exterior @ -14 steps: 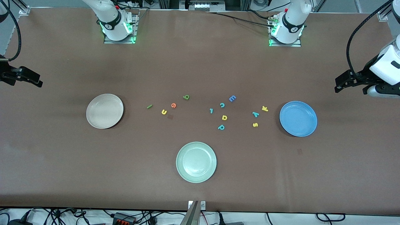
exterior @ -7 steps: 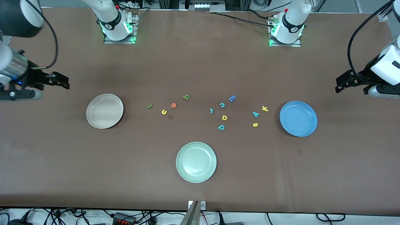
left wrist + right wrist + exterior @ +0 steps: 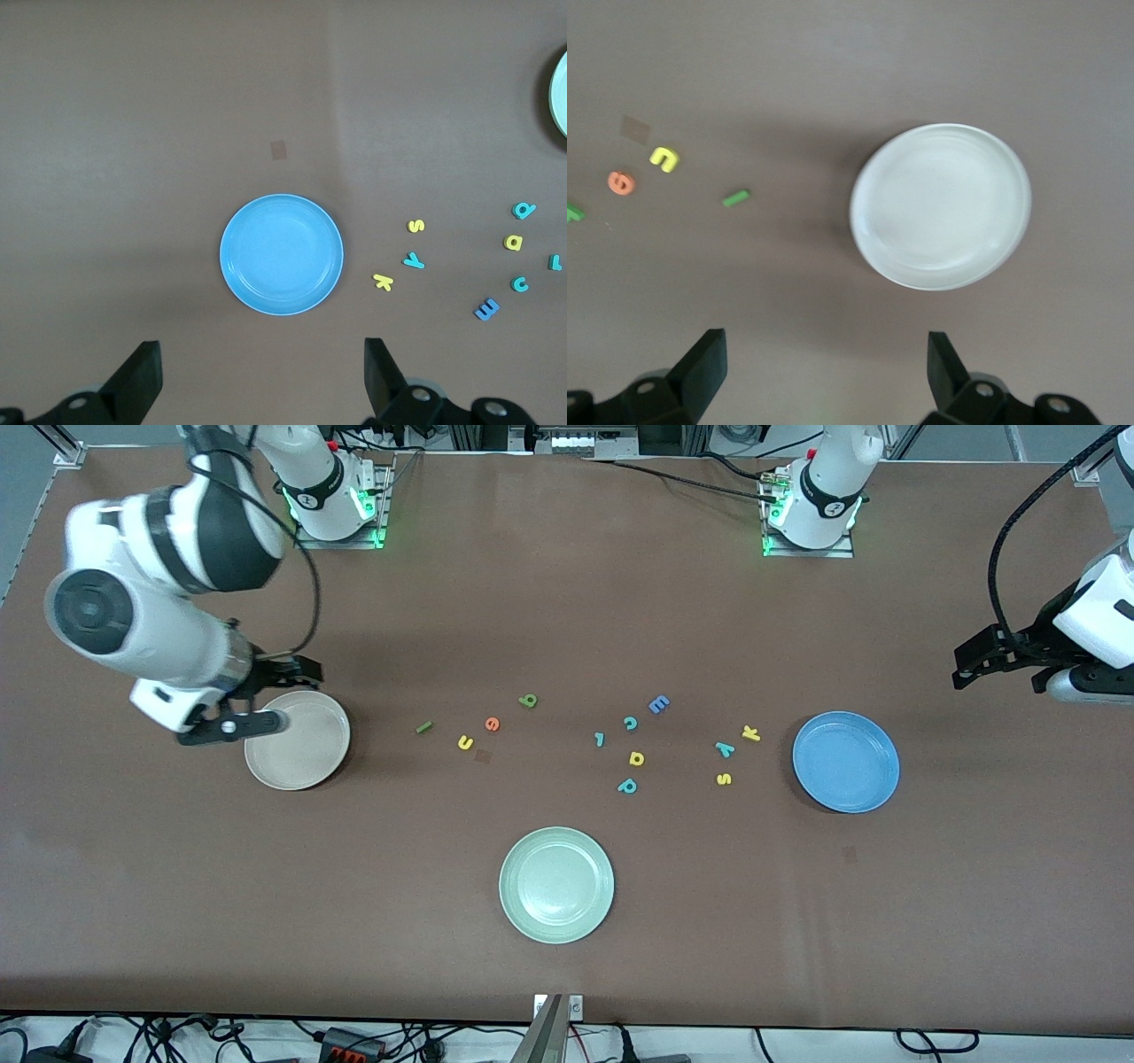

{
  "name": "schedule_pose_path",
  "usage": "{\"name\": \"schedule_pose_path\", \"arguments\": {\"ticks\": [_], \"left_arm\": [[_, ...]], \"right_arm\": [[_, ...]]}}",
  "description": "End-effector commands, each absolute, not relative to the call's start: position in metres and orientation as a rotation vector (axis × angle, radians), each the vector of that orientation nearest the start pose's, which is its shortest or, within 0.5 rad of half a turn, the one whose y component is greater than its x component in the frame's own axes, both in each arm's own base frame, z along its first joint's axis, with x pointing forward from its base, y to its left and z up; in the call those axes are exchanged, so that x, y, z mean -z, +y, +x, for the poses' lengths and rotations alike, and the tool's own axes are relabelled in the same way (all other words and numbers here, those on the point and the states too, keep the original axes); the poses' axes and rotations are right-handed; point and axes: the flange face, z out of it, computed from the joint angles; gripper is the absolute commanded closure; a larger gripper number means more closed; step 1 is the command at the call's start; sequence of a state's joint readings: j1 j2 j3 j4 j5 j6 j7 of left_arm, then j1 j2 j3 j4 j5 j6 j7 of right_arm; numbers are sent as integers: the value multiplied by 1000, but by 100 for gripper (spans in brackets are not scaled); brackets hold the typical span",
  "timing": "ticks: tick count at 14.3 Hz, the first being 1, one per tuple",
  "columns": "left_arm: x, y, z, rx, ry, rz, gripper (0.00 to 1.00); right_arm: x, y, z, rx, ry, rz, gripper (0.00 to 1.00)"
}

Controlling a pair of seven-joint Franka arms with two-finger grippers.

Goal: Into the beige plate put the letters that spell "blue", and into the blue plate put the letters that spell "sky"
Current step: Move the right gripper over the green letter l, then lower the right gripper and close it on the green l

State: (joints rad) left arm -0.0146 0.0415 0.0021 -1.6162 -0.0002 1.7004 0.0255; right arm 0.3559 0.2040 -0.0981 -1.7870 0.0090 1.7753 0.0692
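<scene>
Front view: nothing sorted yet, all seven target letters lie loose on the brown table (image 3: 567,602). The round cream-beige shallow plate (image 3: 306,757) sits toward my right arm's end, the round bright blue shallow plate (image 3: 846,762) toward my left arm's end, so each arm gets the plate at its own end

"blue" letters cluster beside the beige plate, between it and the table's middle: dark green straight foam bar l (image 3: 423,727), yellow foam u (image 3: 465,742), orange foam e (image 3: 492,724), olive-green foam b (image 3: 528,701). "sky" letters lie just beside the blue plate: yellow foam k (image 3: 750,733), teal foam y (image 3: 725,749), yellow foam s (image 3: 724,779). Short hauls both ways

Distractors in between: blue capital E (image 3: 658,704), teal c (image 3: 630,723), teal hooked piece (image 3: 599,739), yellow rounded a/d letter (image 3: 636,758), teal p (image 3: 627,786). Round pale green plate (image 3: 556,884) lies nearer the camera, unused

My right gripper (image 3: 292,677) is over the beige plate's rim, jaws spread wide, nothing held. My left gripper (image 3: 974,660) hangs near the table edge past the blue plate, jaws spread, empty, waiting

Versus a second ago: right arm has swung in from the table's edge to the beige plate. Left gripper, letters and plates unchanged
</scene>
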Motion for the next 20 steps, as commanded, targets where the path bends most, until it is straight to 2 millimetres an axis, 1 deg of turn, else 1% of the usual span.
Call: {"name": "schedule_pose_path", "arguments": {"ticks": [1,3,5,6,7,8,10,12,13,15,16,18,19,20], "left_arm": [[-594,-5,582,50,52,-3131,0],[-594,-4,582,53,47,-3131,0],[-594,-3,582,53,47,-3131,0],[-594,-3,582,53,47,-3131,0],[-594,-3,582,53,47,-3131,0],[-594,-2,582,53,45,-3131,0],[-594,-2,582,53,45,-3131,0],[-594,0,582,50,40,-3131,0],[-593,0,582,48,40,-3131,0],[-593,0,582,48,40,-3131,0],[-593,0,582,48,40,-3131,0],[-593,1,582,48,37,-3131,0],[-593,1,582,50,37,-3131,0],[-593,1,582,48,37,-3131,0]], "right_arm": [[-398,202,561,-306,-268,-3165,0],[-377,229,557,-304,-295,-3173,0],[-356,250,555,-298,-305,-3180,0],[-344,262,553,-302,-274,-3167,0],[-332,268,554,-297,-234,-3159,0],[-322,269,556,-299,-162,-3166,0],[-307,257,564,-300,148,-3187,0],[-298,246,568,-317,410,-3184,0],[-289,244,568,-332,510,-3182,0],[-280,246,567,-332,700,-3165,0],[-275,243,568,-326,767,-3153,0],[-263,241,562,-302,891,-3112,0],[-257,243,559,-275,920,-3097,0],[-257,240,562,-253,948,-3077,0]]}}
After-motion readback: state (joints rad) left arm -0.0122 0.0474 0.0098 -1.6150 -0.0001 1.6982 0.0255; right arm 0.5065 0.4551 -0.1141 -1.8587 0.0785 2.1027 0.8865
